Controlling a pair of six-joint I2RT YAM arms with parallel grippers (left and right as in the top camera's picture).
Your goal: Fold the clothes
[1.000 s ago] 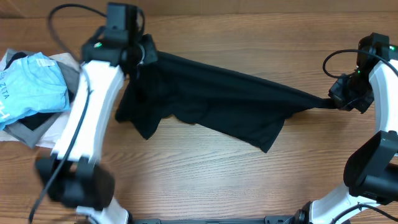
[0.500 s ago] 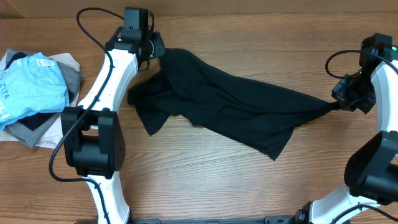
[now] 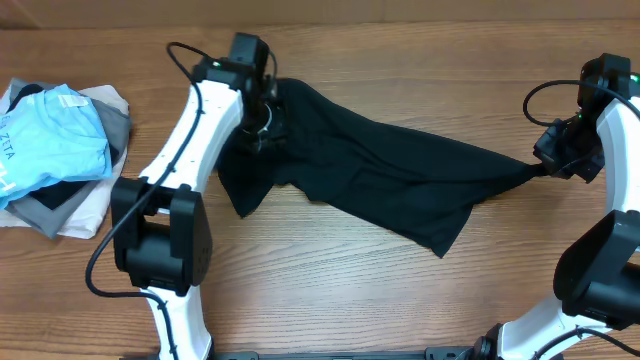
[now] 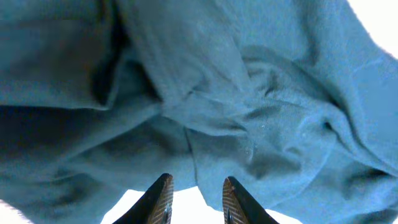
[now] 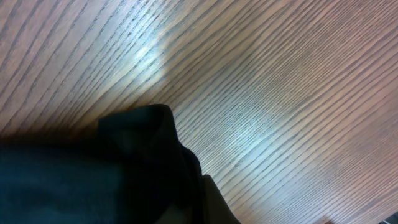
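The black garment [image 3: 380, 170] is lying crumpled across the wooden surface [image 3: 400, 300], running on a slant from the far left part of the surface down toward the right edge. Its left end is sitting in a loose, wrinkled heap, its lower hem is hanging in an uneven edge toward the near side, and its right end is narrowing into a drawn-out tip. The right end effector [image 3: 545, 165] is clenching that tip, with the fabric gathering into a point right at its jaws; in the right wrist view dark cloth is bunching beside the fingers over bare wood grain. The left end effector [image 4: 196, 198] is hovering over the heaped left end of the garment with its jaws released: the left wrist view is showing both fingers [image 4: 163, 194] standing apart with nothing between them, and folds of cloth are filling the frame just beyond the fingertips. Whether the fingertips are touching the cloth cannot be told. Well apart from the black garment, at the left edge of the surface, a light blue printed shirt [image 3: 55, 140] is resting on top of a pile with a grey garment [image 3: 117, 125] and a white garment [image 3: 75, 224] under it.
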